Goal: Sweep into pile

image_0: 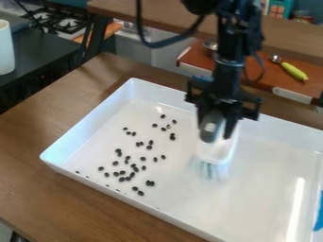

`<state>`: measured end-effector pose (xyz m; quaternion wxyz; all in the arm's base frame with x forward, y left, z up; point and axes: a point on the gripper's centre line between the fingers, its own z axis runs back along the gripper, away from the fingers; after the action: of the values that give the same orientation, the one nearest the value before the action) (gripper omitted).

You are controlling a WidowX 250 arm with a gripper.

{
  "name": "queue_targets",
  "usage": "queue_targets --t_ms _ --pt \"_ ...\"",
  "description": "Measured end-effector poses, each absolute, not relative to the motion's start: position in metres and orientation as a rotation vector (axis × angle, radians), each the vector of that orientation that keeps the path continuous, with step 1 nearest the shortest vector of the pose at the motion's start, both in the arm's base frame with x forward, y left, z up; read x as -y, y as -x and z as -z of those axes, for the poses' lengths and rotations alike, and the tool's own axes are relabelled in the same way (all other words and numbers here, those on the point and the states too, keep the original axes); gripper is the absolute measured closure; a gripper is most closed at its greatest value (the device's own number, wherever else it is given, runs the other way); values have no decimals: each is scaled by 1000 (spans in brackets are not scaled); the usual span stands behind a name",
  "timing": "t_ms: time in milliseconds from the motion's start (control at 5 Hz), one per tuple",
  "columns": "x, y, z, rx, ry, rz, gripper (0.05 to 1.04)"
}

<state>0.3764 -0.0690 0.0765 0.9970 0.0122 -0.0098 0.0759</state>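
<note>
At the middle of the white tray (268, 175), the gripper (217, 131) is clamping a brush (216, 149) bristles-down, presumably for gathering the black beans (135, 169) that are lying scattered across the tray's left part.

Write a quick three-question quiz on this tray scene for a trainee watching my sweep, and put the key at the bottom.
1. Multiple choice: As seen in the image, where do the dark beans lie relative to the brush?
A) To its left
B) To its right
C) Heaped on top of it

2. True or false: The dark beans form one tight pile.

3. Fill in the blank: The gripper holds the brush over the white tray, with its bristles pointing ____.

Key: 1. A; 2. false; 3. down
</note>
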Motion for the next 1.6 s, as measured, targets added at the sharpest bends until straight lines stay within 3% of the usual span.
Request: queue_targets --t_ms 600,1000,1200,1400,1600 --pt "-2 -357 -82 48 -41 -185 588" --pt "-30 -352 -75 82 -124 -206 588" --pt "-28 -350 -90 105 -77 -216 588" --pt "-3 -348 -120 138 0 -214 588" --pt "29 -354 -154 203 29 -217 588"
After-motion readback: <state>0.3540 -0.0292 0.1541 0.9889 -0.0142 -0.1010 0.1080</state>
